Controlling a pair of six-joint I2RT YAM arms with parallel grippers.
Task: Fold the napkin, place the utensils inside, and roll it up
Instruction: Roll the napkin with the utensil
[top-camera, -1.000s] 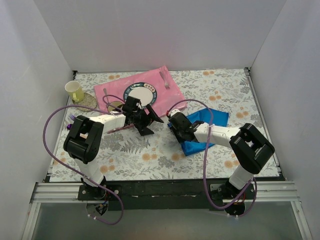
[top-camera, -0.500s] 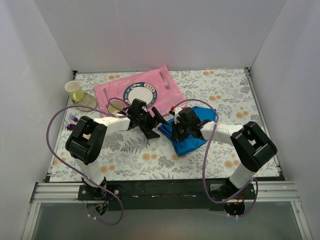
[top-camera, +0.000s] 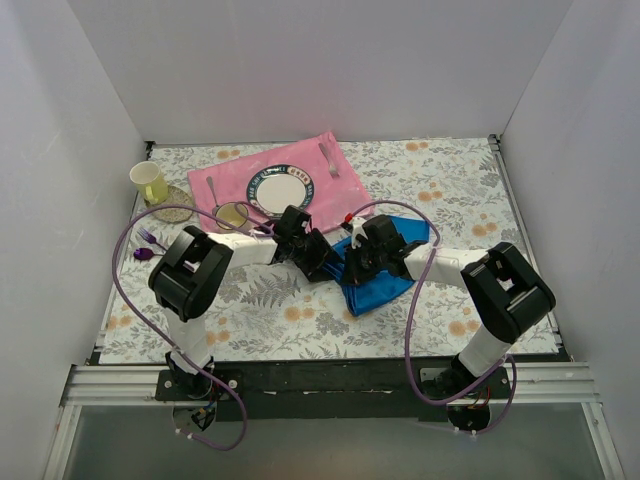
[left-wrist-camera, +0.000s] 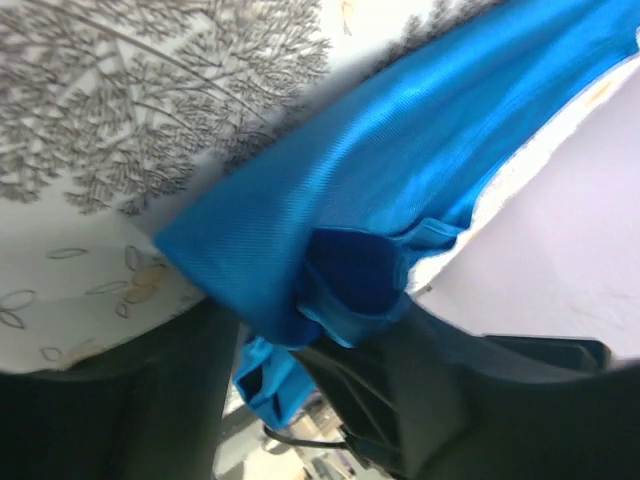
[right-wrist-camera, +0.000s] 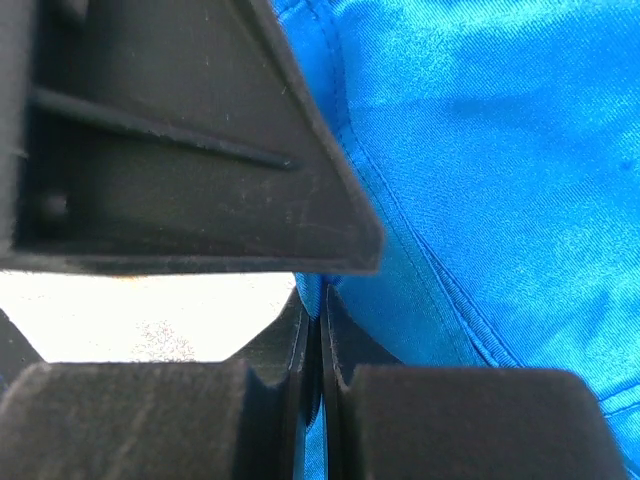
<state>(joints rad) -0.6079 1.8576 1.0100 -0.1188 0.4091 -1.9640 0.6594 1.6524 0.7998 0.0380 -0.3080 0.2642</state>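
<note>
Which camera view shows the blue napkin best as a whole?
The top external view: there the napkin shows most of its outline. The left wrist view shows only a raised fold close up; the right wrist view, only a hemmed patch.

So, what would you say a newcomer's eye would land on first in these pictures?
The bright blue napkin, bunched just right of centre on the floral table. At its left edge in the top view, the right gripper is pinched shut on the cloth, and a fold lies between the fingers of the left gripper. Behind them lies a pink placemat carrying a round plate.
</note>
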